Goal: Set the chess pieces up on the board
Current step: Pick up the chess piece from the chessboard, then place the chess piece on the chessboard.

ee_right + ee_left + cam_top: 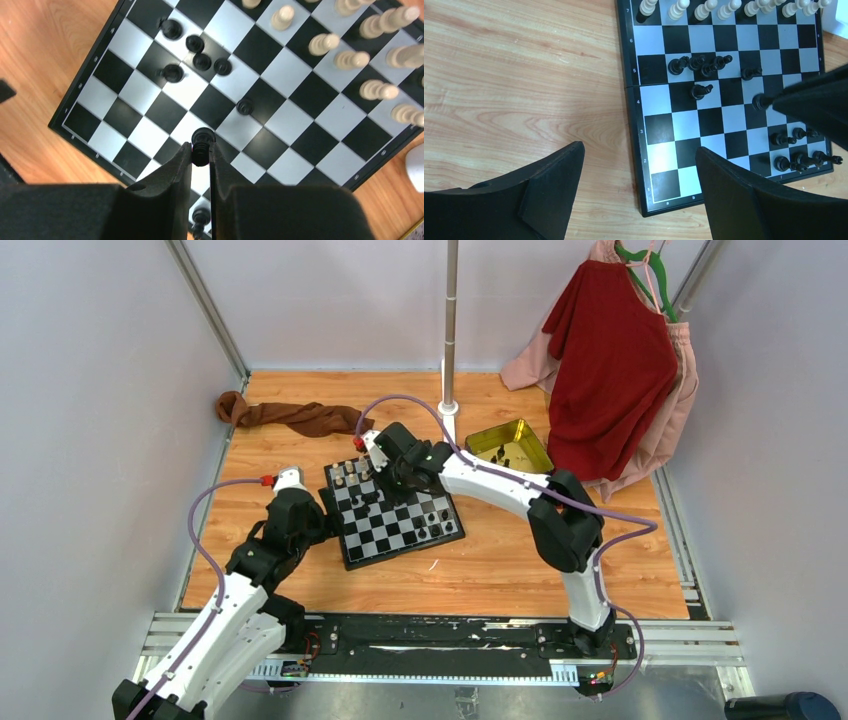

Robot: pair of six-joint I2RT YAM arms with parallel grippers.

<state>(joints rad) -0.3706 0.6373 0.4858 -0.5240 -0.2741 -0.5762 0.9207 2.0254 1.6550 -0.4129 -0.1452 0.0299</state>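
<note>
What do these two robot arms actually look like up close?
Both the left arm and right arm have white links with black joints. A lilac cable with a red plug loops along each. Their fingers are black, tapering wedges.

Black-and-white checkered board (388, 536) lies flat on the wooden worktop (500, 560); cream pieces (322, 44) line one edge, black pieces (202, 61) scatter mid-board, one pinched by my right pincer (201, 150).

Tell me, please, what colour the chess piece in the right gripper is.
Black; the chess piece in the right gripper shows best in the right wrist view.
</note>
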